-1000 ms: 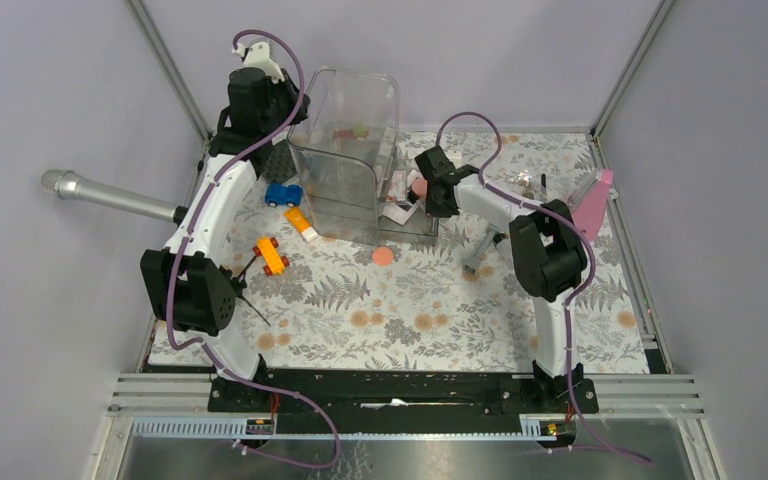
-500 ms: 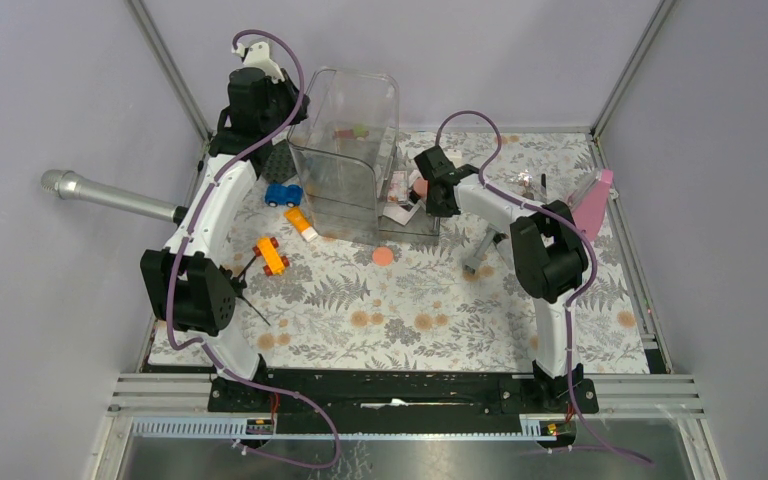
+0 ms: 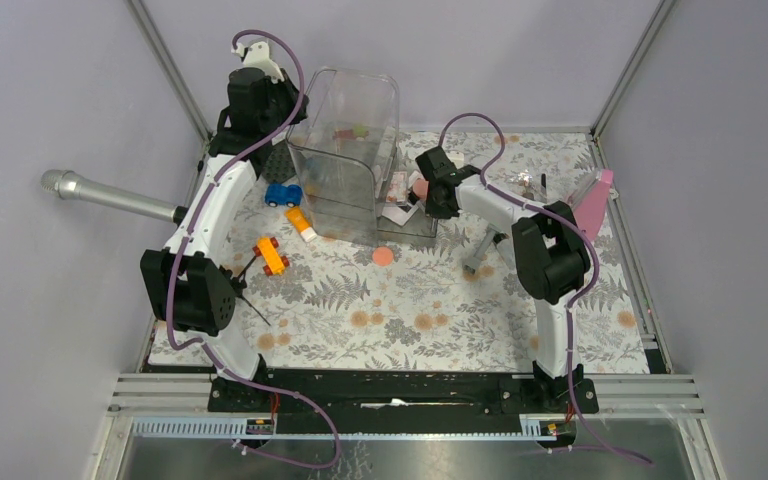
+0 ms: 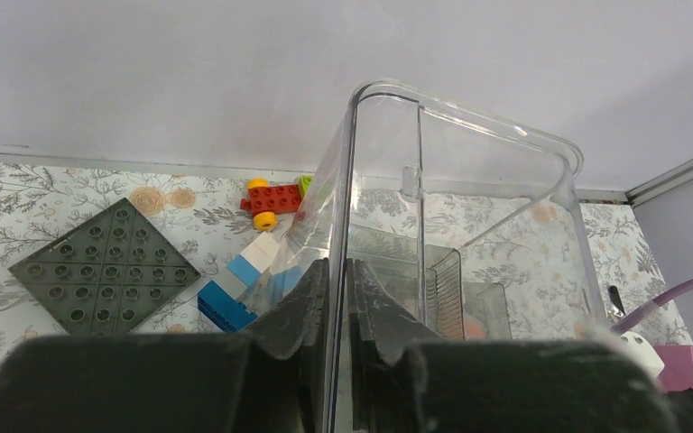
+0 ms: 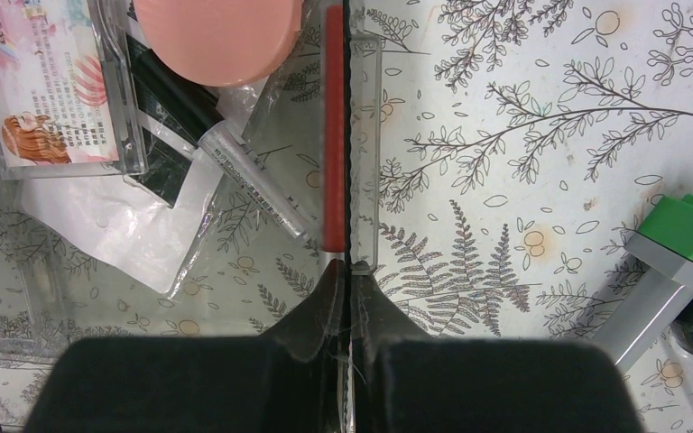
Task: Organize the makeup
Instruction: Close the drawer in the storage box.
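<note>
**— Makeup sorted yet?**
— Partly, I'd judge. A loose coral disc (image 3: 383, 256) lies near the table's (image 3: 410, 320) middle. A second coral disc (image 5: 217, 32) and a pink-card palette (image 5: 45, 90) sit in the low clear tray (image 5: 365, 135) toward the back edge. The grey tube (image 5: 650, 302) lies out on the table, right of it.

**— And the jaws?**
— Left gripper (image 4: 338, 271): jaws nearly closed, pinching the tall clear bin's (image 4: 469, 171) wall. Right gripper (image 5: 345, 271): jaws pressed together on the tray's thin side wall.
</note>
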`<state>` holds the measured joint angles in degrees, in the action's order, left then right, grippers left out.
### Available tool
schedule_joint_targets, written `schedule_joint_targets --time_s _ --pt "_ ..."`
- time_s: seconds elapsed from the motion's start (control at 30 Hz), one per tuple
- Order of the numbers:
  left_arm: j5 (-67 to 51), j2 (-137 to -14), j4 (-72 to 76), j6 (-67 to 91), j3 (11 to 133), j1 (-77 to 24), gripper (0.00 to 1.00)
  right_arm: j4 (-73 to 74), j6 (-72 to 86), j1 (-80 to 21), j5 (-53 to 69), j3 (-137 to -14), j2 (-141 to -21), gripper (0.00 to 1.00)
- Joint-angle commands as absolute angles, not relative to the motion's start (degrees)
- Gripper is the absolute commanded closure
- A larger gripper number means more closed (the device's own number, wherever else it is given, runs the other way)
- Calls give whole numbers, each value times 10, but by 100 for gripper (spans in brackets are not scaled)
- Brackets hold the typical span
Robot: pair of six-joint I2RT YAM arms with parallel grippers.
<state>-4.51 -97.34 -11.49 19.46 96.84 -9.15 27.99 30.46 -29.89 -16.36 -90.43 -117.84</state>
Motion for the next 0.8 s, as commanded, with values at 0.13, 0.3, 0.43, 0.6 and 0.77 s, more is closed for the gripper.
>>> schedule_joint_targets --time_s 0.13,0.3,0.43,0.6,0.77 --pt "-52 -972 -165 186 948 -107 100 234 341 -333 -116 -939 -1133 100" --pt "-42 -970 -167 183 948 -107 100 238 335 -333 -202 -892 -1104 100" --pt "-42 -970 -167 183 948 -107 100 243 326 -333 -225 -876 -1091 100" --pt "-39 -968 -168 182 947 -107 100 254 323 -333 -240 -874 -1089 100" --pt "-40 -968 -168 182 947 -107 100 255 328 -333 -229 -878 -1093 100"
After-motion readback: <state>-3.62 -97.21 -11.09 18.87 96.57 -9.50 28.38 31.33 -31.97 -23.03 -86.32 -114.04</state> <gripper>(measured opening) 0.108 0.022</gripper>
